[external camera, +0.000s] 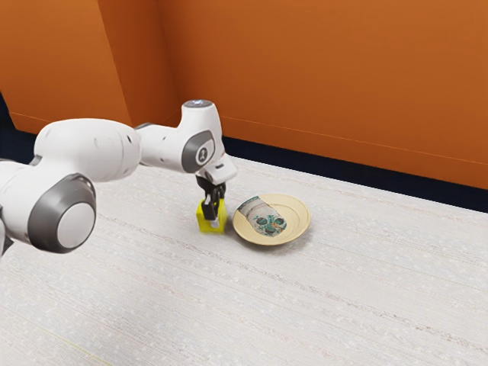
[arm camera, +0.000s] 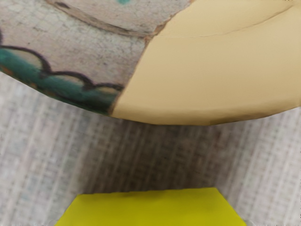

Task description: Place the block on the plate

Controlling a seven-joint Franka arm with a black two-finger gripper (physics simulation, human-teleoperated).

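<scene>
Plainly yellow, the block point(external camera: 203, 223) sits just beside the plate point(external camera: 300, 219), on the exterior view's left of it, directly under the gripper point(external camera: 214, 219). Whether the block rests on the tabletop point(external camera: 335, 305) or is slightly raised, I can't tell. Nor can I tell whether the jaws are wide or narrow around it.

The exterior view gives the plate's full round rim; the wrist view, close up, gives its surface — a plain cream section meeting a greyish, finely cracked section along an uneven seam. A teal band with dark scalloped outlines edges the cracked section, and a strip of shaded tabletop lies between plate and block.

The block has straight edges and flat yellow faces. On the white arm point(external camera: 164, 147), 1 round mark sits inside a grey ring — too small to read. Behind stand orange panels point(external camera: 320, 76).
</scene>
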